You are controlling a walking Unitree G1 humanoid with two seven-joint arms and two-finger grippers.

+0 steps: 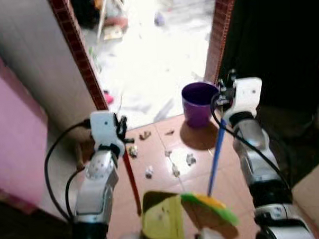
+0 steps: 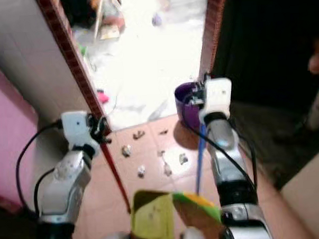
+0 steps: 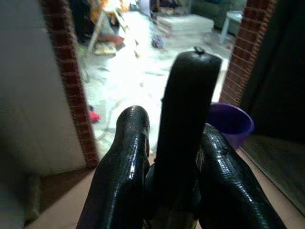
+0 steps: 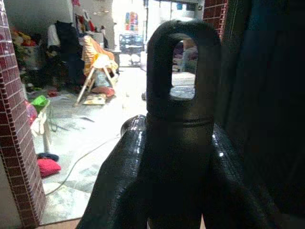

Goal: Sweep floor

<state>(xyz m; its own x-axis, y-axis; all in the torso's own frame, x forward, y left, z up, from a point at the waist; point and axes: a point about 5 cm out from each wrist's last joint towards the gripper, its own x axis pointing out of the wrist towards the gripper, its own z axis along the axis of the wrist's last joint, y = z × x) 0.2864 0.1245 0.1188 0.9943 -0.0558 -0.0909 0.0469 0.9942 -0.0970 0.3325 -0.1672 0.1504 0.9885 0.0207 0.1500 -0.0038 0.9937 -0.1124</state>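
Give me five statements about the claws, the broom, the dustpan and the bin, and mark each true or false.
1. The right claw grips the blue broom handle. True.
2. The purple bin lies tipped on its side. False: it stands upright by the doorway.
3. The left claw holds the red dustpan handle. True.
4. The scraps are already inside the yellow dustpan. False: they lie on the tiled floor beyond it.
5. The left claw hangs open. False: it is shut on the handle.

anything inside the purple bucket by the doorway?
The round purple plastic bucket shows only a dark interior; the right hand covers part of its rim, so contents cannot be told.
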